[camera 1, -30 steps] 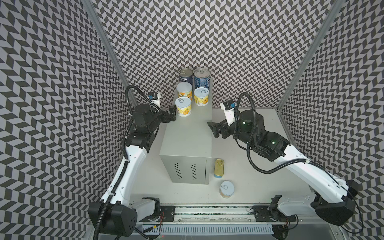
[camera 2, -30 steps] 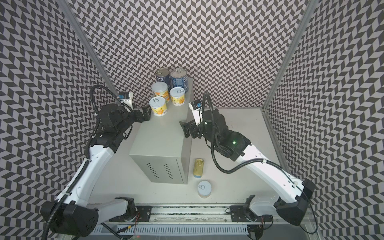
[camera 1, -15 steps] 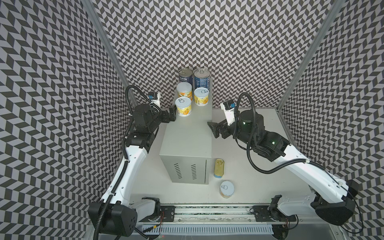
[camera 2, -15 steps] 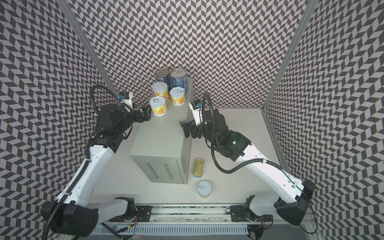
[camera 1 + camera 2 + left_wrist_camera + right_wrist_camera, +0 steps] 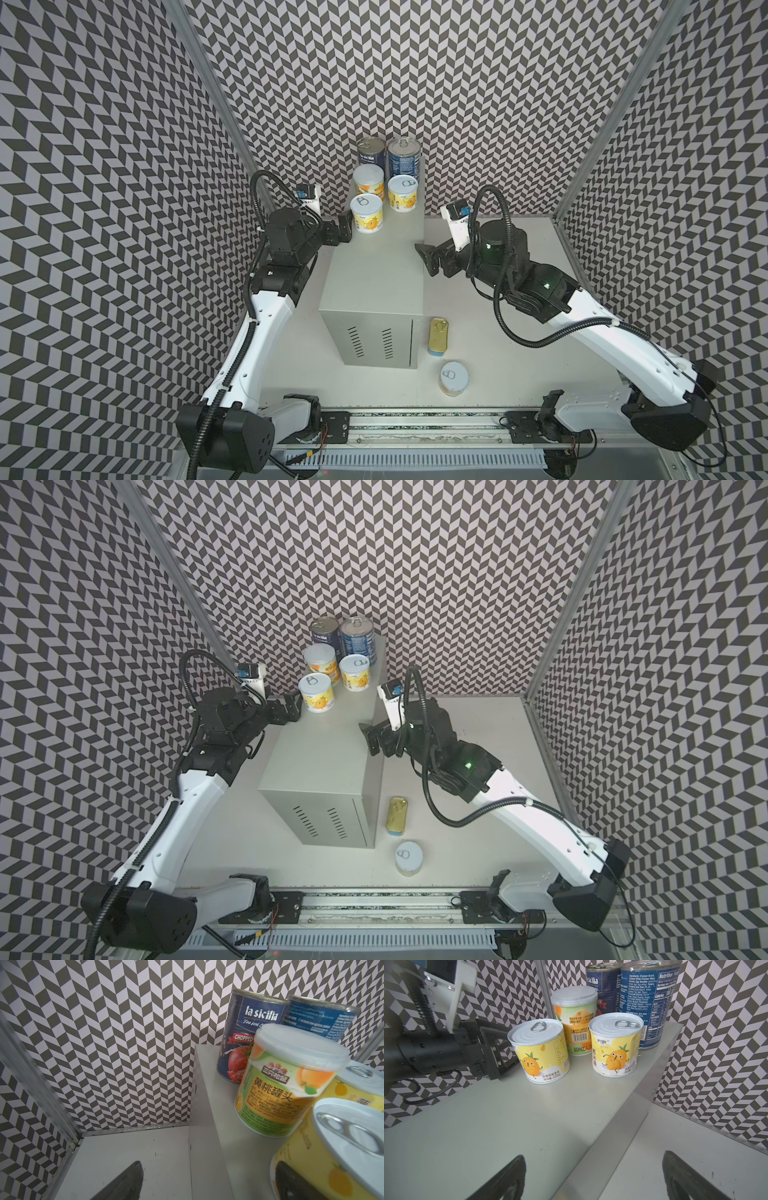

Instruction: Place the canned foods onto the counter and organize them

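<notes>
Wide open and empty: left gripper (image 5: 346, 227), right gripper (image 5: 426, 259). Gold-topped rectangular metal tin (image 5: 439, 336), rigid, slick and likely heavy, is best pinched across its width.

No visible change: left gripper (image 5: 341, 230) and right gripper (image 5: 424, 259) unmoved

A robotics lab test cell: chevron-patterned wall panels (image 5: 415, 83) on aluminium posts (image 5: 210, 83) box in a white tabletop (image 5: 498, 374), with a left arm (image 5: 257, 345) and right arm (image 5: 615, 345) mounted on a front rail (image 5: 415, 430)
</notes>
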Controlling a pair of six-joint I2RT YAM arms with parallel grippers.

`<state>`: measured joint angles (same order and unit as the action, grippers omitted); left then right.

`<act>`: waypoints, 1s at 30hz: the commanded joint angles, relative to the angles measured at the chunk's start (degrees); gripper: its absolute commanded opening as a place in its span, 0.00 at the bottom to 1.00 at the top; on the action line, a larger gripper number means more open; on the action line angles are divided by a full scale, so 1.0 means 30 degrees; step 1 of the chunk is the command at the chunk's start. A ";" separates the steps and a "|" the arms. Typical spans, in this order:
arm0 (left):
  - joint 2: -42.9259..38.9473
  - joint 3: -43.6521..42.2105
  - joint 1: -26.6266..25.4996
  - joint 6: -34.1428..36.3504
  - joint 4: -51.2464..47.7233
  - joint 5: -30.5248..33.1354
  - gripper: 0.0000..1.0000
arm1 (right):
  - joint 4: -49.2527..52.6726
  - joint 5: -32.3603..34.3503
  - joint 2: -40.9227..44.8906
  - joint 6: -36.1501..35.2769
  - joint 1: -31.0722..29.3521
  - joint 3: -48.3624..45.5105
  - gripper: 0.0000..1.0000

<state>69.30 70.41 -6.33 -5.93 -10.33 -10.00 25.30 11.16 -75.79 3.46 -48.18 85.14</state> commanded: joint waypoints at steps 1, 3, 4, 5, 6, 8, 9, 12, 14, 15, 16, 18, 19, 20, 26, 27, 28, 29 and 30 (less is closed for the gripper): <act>-0.0187 0.0172 0.0143 -0.0205 0.0383 -0.0281 1.00 | -0.0611 0.0155 0.0337 -0.0071 0.0045 0.0362 0.99; -0.0189 0.0172 0.0121 -0.0190 0.0382 -0.0270 1.00 | -0.0607 0.0170 0.0363 -0.0046 0.0036 0.0376 1.00; -0.0189 0.0174 0.0145 -0.0190 0.0391 -0.0293 1.00 | -0.0625 0.0173 0.0399 -0.0042 0.0051 0.0375 0.99; -0.0188 0.0201 0.0144 -0.0190 0.0376 -0.0300 1.00 | -0.0636 0.0177 0.0405 -0.0052 0.0036 0.0336 0.99; -0.0182 0.0208 0.0146 -0.0190 0.0366 -0.0311 1.00 | -0.0627 0.0184 0.0412 -0.0045 0.0036 0.0349 0.99; -0.0189 0.0243 0.0134 -0.0214 0.0353 -0.0228 1.00 | -0.0611 0.0234 0.0495 -0.0027 0.0036 0.0273 0.99; -0.0215 0.0286 0.0161 -0.0234 0.0307 -0.0140 1.00 | -0.0620 0.0214 0.0527 -0.0041 0.0036 0.0229 0.99; -0.0167 0.0788 0.0240 -0.0278 -0.0190 0.0486 1.00 | -0.0527 0.0236 0.0587 -0.0014 0.0036 0.0180 0.99; -0.0236 0.1089 0.0296 -0.0249 -0.0422 0.0632 1.00 | -0.0479 0.0231 0.0679 -0.0001 0.0037 0.0112 0.99; -0.0247 0.1214 0.0302 -0.0225 -0.0518 0.0637 1.00 | -0.0494 0.0224 0.0771 0.0002 0.0035 0.0032 0.99; -0.0276 0.1324 0.0294 -0.0219 -0.0612 0.0637 1.00 | -0.0494 0.0227 0.0885 0.0029 0.0036 -0.0061 0.99; -0.0333 0.1373 0.0293 -0.0180 -0.0597 0.0404 1.00 | -0.0494 0.0249 0.1102 0.0046 0.0038 -0.0214 0.99; -0.0350 0.1345 0.0293 -0.0175 -0.0557 0.0273 1.00 | -0.0450 0.0279 0.1204 0.0012 0.0035 -0.0278 0.99; -0.0336 0.1344 0.0293 -0.0164 -0.0578 0.0198 1.00 | -0.0421 0.0329 0.1328 0.0044 0.0035 -0.0347 0.99; -0.0480 0.1344 0.0293 -0.0107 -0.0701 0.0488 1.00 | -0.0318 0.0436 0.1857 0.0078 0.0036 -0.0729 0.99; -0.0533 0.1412 0.0293 -0.0120 -0.0733 0.0483 1.00 | -0.0318 0.0466 0.1937 0.0128 0.0036 -0.0809 0.99; -0.0562 0.1510 0.0278 -0.0146 -0.0802 0.0465 1.00 | -0.0319 0.0443 0.1999 0.0131 0.0036 -0.0819 0.99; -0.0605 0.1653 0.0256 -0.0146 -0.0942 0.0455 1.00 | -0.0318 0.0433 0.2035 0.0112 0.0036 -0.0866 0.99; -0.0670 0.1853 0.0199 -0.0189 -0.1038 0.0444 1.00 | -0.0289 0.0406 0.2033 0.0123 0.0038 -0.0871 0.99</act>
<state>68.90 73.28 -5.80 -6.09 -12.12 -8.82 25.56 11.73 -70.89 3.53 -48.18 83.26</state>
